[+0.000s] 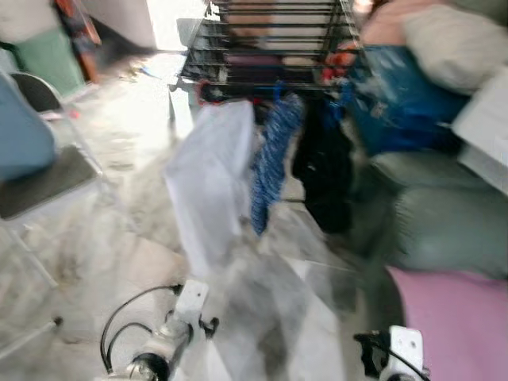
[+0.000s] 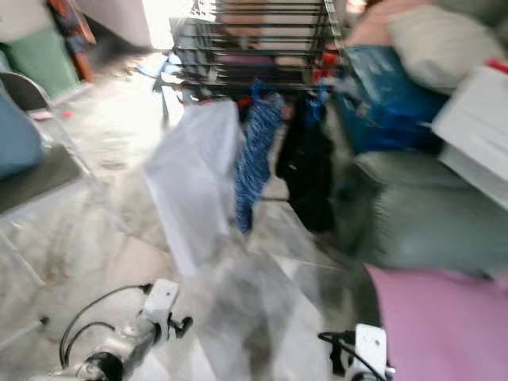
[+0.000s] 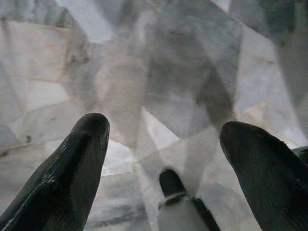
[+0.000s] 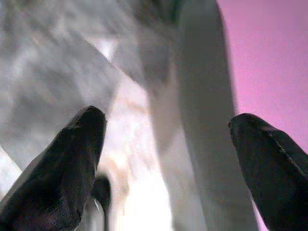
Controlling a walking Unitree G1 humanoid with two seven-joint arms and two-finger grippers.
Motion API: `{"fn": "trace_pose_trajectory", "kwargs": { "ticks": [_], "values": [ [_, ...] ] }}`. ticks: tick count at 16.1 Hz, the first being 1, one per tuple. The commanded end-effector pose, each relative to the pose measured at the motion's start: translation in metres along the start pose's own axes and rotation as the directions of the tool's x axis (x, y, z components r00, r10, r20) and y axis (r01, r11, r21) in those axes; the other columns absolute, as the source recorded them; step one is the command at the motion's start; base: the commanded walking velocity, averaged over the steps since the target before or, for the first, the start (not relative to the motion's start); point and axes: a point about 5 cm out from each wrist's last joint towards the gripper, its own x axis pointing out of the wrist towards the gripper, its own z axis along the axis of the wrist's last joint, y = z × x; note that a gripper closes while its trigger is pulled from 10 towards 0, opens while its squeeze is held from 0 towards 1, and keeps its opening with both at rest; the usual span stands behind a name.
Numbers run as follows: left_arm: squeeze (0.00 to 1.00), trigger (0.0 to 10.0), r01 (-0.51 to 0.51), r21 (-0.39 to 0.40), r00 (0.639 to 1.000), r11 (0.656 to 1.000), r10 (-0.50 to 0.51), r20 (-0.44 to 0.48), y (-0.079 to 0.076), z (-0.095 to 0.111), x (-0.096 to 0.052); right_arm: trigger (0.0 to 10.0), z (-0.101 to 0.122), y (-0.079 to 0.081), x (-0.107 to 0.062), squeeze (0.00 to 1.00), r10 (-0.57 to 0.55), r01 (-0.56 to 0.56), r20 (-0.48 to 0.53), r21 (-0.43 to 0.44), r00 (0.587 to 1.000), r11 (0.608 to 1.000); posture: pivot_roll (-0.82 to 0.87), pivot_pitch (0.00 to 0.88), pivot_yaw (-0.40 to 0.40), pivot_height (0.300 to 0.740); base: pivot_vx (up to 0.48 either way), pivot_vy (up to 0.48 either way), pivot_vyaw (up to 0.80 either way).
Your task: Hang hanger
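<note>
Left pincer [image 3: 163,139]: nearest the camera, at 7 o'clock in the head view, low over the marble floor [image 1: 119,238]; in its wrist view the two black fingers stand wide apart with nothing between them but floor.
Right pincer [image 4: 166,130]: at 5 o'clock in the head view; its fingers also stand apart and hold nothing, with marble on one side and a pink surface [image 1: 460,325] on the other.
Drying rack [image 1: 270,40]: black wire frame at 12 o'clock, well apart from both arms.
Garments on rack: a white garment [image 1: 210,175], a blue patterned one [image 1: 274,159] and a black one [image 1: 321,159] hang side by side from the near edge of the rack.
Hanger: none can be made out clearly; the picture is blurred, and whether the hanging garments sit on hangers I cannot tell. Neither pincer carries one.
Stage: the scene fits both a hanger already hung on the rack and one yet to be fetched; the pictures do not settle which.
Surroundings: a chair [image 1: 40,175] at 9 o'clock, blue bags and pale cushions [image 1: 429,103] piled at 2 o'clock.
Risk: the blur suggests the camera is moving, so any reach judged now could miss.
Risk: the path to the rack is narrow between chair and pile; an arm could snag the hanging cloth and drag it off.
</note>
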Motion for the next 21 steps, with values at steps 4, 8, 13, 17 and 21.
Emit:
{"fn": "trace_pose_trajectory", "kwargs": {
  "ticks": [4, 8, 13, 17, 21],
  "values": [
    [0.00, 10.0, -0.044, -0.005, 0.999, 0.999, 0.044, -0.013, 0.014, -0.003, -0.002, 10.0, -0.016, 0.007, -0.002, 0.00, 0.016, -0.008, -0.115, 0.071, 0.993, 0.997, -0.02, 0.000, 0.002, 0.740, 0.000, 0.000, 0.00],
    [0.00, 10.0, -0.052, 0.008, 0.998, 0.999, 0.052, -0.019, 0.016, -0.004, -0.002, 10.0, -0.022, 0.011, -0.004, 0.00, 0.035, -0.035, -0.172, 0.001, 0.985, 0.999, -0.03, 0.000, 0.005, 0.740, 0.000, 0.327, 0.00],
    [0.00, 10.0, -0.050, 0.019, 0.998, 0.999, 0.050, -0.023, 0.016, -0.006, -0.003, 10.0, -0.027, 0.012, -0.006, 0.00, 0.044, -0.054, -0.190, -0.047, 0.981, 0.997, -0.03, 0.000, 0.005, 0.740, 0.000, 0.476, 0.00],
    [0.00, 10.0, -0.043, 0.034, 0.999, 0.999, 0.044, -0.022, 0.014, -0.005, -0.002, 10.0, -0.032, 0.011, -0.008, 0.00, 0.035, -0.046, -0.206, -0.051, 0.978, 0.998, -0.03, 0.000, 0.010, 0.740, 0.000, 0.478, 0.00],
    [0.00, 10.0, -0.039, 0.041, 0.999, 0.998, 0.040, -0.022, 0.013, -0.004, -0.002, 10.0, -0.033, 0.011, -0.009, 0.00, 0.035, -0.046, -0.210, -0.046, 0.977, 0.998, -0.03, 0.000, 0.013, 0.740, 0.000, 0.480, 0.00]
  ]
}}
